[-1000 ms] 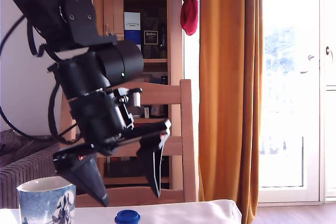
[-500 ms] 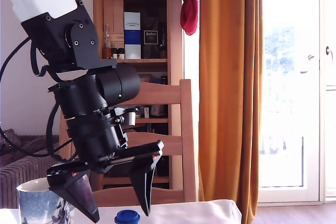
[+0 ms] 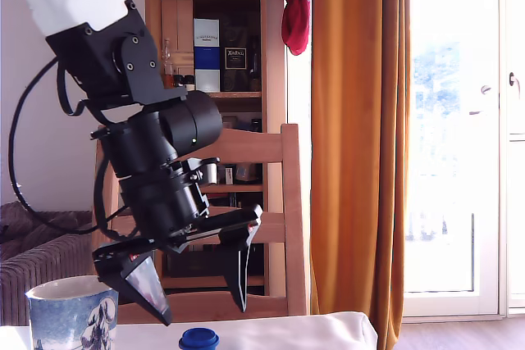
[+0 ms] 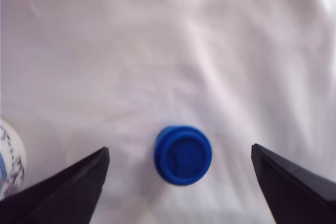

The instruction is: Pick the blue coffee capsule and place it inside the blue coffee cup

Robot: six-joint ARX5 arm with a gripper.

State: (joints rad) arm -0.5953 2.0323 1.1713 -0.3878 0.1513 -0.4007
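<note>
One blue capsule (image 4: 182,155), one blue cup (image 3: 72,315), one wide-spread pincer (image 3: 203,311) above.

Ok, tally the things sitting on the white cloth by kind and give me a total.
Blue coffee capsule: 1
Blue coffee cup: 1
Total: 2
The open gripper hangs above the capsule, holding nothing.

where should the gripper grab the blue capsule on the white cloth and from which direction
Probably straight down from above, closing the fingers on the round side wall of the blue coffee capsule. It sits flat on the white cloth, clear of the blue coffee cup, between the open fingers.
</note>
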